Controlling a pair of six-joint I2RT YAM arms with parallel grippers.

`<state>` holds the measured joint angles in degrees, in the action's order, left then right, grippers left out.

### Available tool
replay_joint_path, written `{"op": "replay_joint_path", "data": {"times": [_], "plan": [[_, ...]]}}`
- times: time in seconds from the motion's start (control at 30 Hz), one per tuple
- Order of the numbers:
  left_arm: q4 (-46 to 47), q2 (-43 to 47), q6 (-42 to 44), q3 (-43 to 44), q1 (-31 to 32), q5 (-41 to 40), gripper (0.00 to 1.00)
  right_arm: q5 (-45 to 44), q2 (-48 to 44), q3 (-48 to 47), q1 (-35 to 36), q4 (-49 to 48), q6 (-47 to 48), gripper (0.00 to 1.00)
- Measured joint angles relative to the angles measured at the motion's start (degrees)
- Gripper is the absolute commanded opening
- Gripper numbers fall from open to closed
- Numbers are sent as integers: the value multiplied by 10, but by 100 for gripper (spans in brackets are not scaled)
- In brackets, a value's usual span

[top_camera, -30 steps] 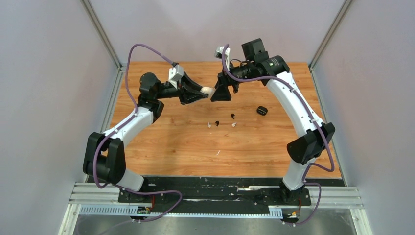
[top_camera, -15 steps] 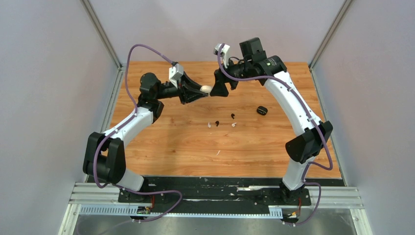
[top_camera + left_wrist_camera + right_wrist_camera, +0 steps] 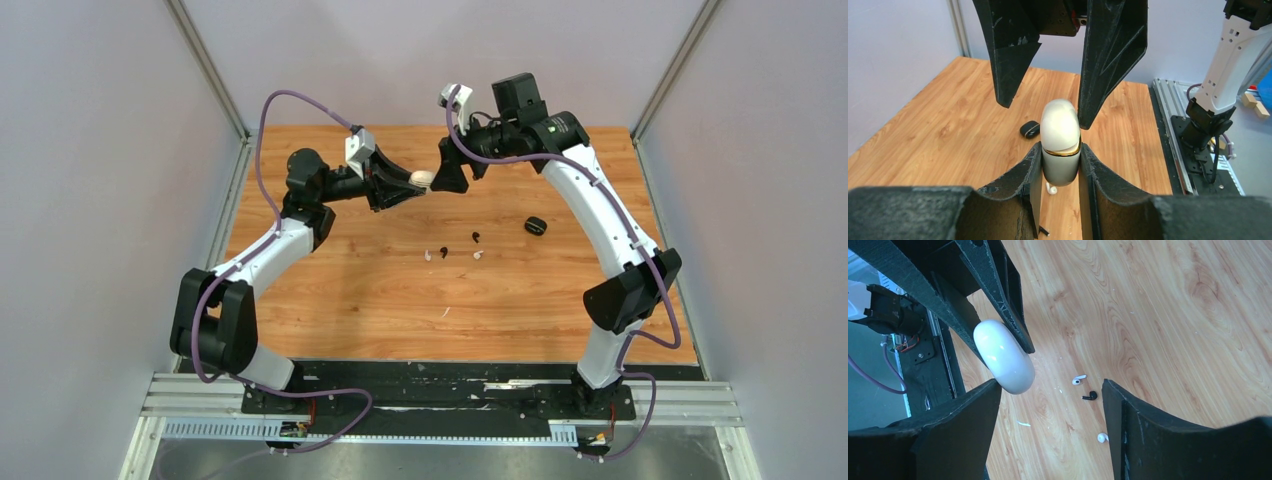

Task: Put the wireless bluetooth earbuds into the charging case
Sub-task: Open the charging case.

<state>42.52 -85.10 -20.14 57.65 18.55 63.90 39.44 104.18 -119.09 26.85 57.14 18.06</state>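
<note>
A white charging case (image 3: 1060, 135) with a gold band is held above the table, my left gripper (image 3: 1060, 150) shut on its lower half. From the top view the case (image 3: 422, 180) sits between both grippers. My right gripper (image 3: 1050, 385) is open, and its fingers (image 3: 1110, 60) straddle the case's rounded top; one finger stands against the lid's side. On the wood below lie two white earbuds (image 3: 428, 255) (image 3: 478, 255) and two black earbuds (image 3: 443, 251) (image 3: 475, 238). The right wrist view shows the case (image 3: 1004, 357) and a white earbud (image 3: 1078, 379).
A small black case (image 3: 534, 226) lies shut on the table to the right of the earbuds, also in the left wrist view (image 3: 1030, 129). A pale sliver of scrap (image 3: 445, 312) lies nearer the front. Grey walls enclose the wooden table (image 3: 330, 290).
My right gripper has moved back until its fingers straddle the case's top, and its jaws have narrowed slightly. The left gripper and the case have stayed put.
</note>
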Motion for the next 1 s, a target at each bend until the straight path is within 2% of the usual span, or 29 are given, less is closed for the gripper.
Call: {"op": "replay_joint_path", "data": {"times": [0.2, 0.33, 0.7, 1.0], "plan": [[-4, -3, 1, 0, 0, -2, 0, -1, 0, -1, -4, 0, 0, 70], [-12, -3, -1, 0, 3, 13, 0, -9, 0, -4, -12, -17, 4, 63], [2, -16, -37, 0, 7, 17, 0, -11, 0, -4, -10, -26, 25, 62], [14, -17, -53, 0, 7, 14, 0, 15, -11, 23, -8, -39, 39, 51]]}}
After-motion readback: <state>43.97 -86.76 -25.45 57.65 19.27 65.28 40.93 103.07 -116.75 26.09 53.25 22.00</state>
